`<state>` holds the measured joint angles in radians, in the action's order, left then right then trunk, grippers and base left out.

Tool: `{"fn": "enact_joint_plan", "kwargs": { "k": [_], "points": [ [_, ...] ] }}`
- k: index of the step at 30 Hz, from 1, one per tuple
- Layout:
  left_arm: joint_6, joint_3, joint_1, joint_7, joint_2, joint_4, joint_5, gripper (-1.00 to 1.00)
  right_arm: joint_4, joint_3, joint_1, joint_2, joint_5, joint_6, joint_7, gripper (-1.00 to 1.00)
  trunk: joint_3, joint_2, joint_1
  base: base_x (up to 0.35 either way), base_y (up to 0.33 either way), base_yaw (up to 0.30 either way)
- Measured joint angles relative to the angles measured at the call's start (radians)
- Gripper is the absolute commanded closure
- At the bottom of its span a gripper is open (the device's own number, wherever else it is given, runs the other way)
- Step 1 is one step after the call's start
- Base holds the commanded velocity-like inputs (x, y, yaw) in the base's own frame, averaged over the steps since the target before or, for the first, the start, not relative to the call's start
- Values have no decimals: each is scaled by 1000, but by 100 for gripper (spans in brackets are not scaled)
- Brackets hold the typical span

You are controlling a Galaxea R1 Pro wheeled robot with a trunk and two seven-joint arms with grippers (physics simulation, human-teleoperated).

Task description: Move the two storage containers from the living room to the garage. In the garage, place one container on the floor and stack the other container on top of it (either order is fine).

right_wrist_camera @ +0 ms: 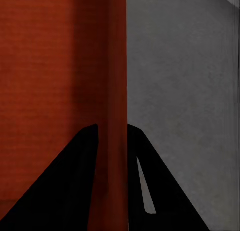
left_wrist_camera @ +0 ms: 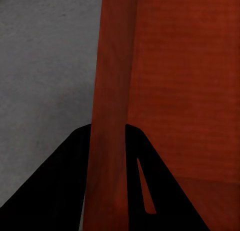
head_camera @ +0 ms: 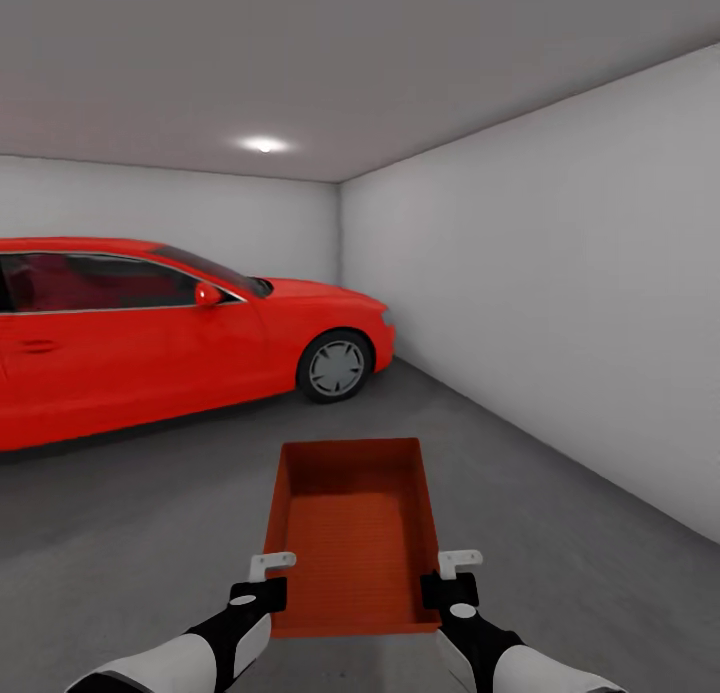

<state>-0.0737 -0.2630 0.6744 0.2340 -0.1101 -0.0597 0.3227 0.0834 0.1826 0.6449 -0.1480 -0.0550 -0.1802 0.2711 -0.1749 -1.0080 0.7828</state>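
I am in the garage, carrying one orange-red storage container (head_camera: 355,533) in front of me above the dark grey concrete floor (head_camera: 140,518). It is open-topped and empty inside. My left gripper (head_camera: 270,576) is shut on its left side wall near the close end, and my right gripper (head_camera: 447,573) is shut on its right side wall. In the left wrist view the thin wall (left_wrist_camera: 111,81) runs between the dark fingers (left_wrist_camera: 65,186). The right wrist view shows the same: wall (right_wrist_camera: 113,66) clamped between the fingers (right_wrist_camera: 65,186).
A red car (head_camera: 150,338) is parked at the left, its nose toward the far corner. A grey wall (head_camera: 570,303) runs along the right side and another closes the back. Bare concrete lies ahead, between car and wall.
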Motion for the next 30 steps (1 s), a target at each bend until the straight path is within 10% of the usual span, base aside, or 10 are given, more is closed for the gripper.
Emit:
{"fn": "enact_joint_plan", "kwargs": {
  "k": [30],
  "points": [
    [1, 0, 0, 0, 0, 0, -1, 100, 0, 0, -1, 0, -1, 0, 0, 100, 0, 0, 0, 307, 203, -261]
  ]
}}
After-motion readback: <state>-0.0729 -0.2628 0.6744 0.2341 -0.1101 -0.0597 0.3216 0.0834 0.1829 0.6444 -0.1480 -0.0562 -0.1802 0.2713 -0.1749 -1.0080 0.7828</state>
